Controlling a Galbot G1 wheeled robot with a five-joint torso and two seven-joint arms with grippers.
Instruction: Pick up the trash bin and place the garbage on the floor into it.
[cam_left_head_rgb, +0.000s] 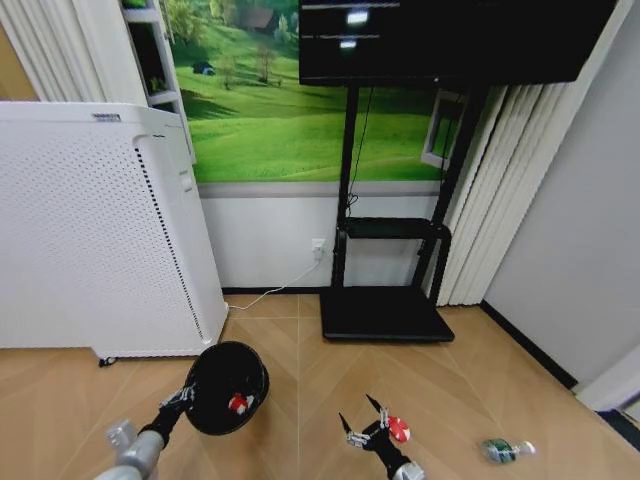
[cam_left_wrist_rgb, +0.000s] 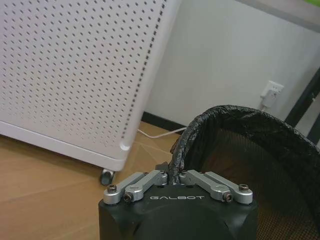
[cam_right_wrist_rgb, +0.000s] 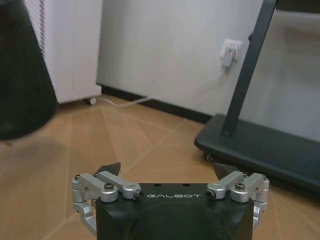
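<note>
Trash bin (cam_left_head_rgb: 227, 387): black mesh, lifted off the wood floor (cam_left_head_rgb: 470, 380), rim pinched in the closed left gripper (cam_left_head_rgb: 186, 396); one red-and-white wrapper (cam_left_head_rgb: 238, 404) inside. Right gripper (cam_left_head_rgb: 362, 426): jaws spread wide, empty, low beside a second red-and-white wrapper (cam_left_head_rgb: 398, 429). Clear green-label bottle (cam_left_head_rgb: 503, 450): farther right. Advice: centre the jaws over the wrapper before closing; keep the bin level.

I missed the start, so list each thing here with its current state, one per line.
trash bin: upright, held by the rim, one red-and-white piece inside.
left gripper: shut on the bin's rim.
right gripper: open, beside a red-and-white piece on the floor.
bottle: lying on the floor.
</note>
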